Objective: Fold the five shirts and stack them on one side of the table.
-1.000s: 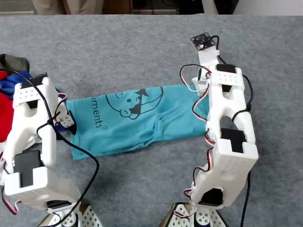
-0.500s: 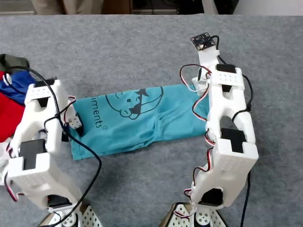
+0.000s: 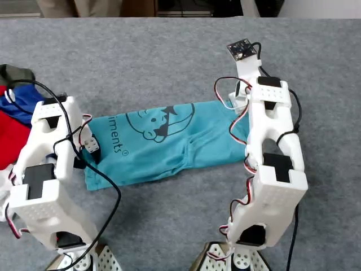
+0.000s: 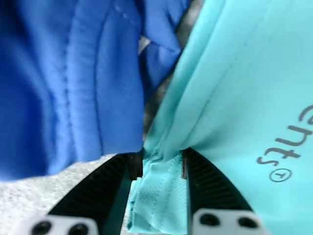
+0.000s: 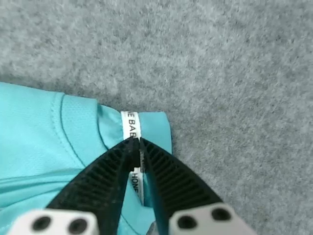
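While the left gripper closes on one end of the teal shirt [image 3: 169, 141] and the right gripper is shut empty over the other, the shirt lies spread out on the table [image 3: 169, 51] between them.
Left gripper [image 4: 161, 164]: the jaws are pressed onto a bunched fold of the shirt's edge, and teal fabric fills the gap between them. The printed lettering begins just beyond the fingertips. A blue shirt [image 4: 73, 83] lies just beside this gripper, on the side away from the other arm, with a red shirt [image 3: 11, 135] next to it. Right gripper [image 5: 134, 147]: the jaws are pressed together over the white label [image 5: 131, 125], holding nothing, sewn at the shirt's corner. The teal cloth runs back under the fingers, and the grey table surface lies just past the fingertips.
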Controlling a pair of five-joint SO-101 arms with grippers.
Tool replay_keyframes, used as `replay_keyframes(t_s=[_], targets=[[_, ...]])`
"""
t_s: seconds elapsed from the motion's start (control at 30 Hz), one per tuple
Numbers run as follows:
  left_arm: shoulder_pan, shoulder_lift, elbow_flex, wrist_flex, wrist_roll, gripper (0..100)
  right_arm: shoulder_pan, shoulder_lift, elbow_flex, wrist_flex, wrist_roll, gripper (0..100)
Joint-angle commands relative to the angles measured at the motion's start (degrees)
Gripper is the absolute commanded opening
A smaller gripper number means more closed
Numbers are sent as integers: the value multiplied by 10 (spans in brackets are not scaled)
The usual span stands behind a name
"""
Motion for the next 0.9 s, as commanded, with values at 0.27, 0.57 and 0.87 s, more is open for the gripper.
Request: replay_keyframes(t_s=[0.27,0.57,0.87], targets=[[-3,13,-5,-40,10,19,13,-7,-3,-18,-7,5],[2,7,-124,56,-27,19,134,-52,0,-73,-139,5],[120,-22,-336,239,-27,19,193,-11,1,-147,-181,5]])
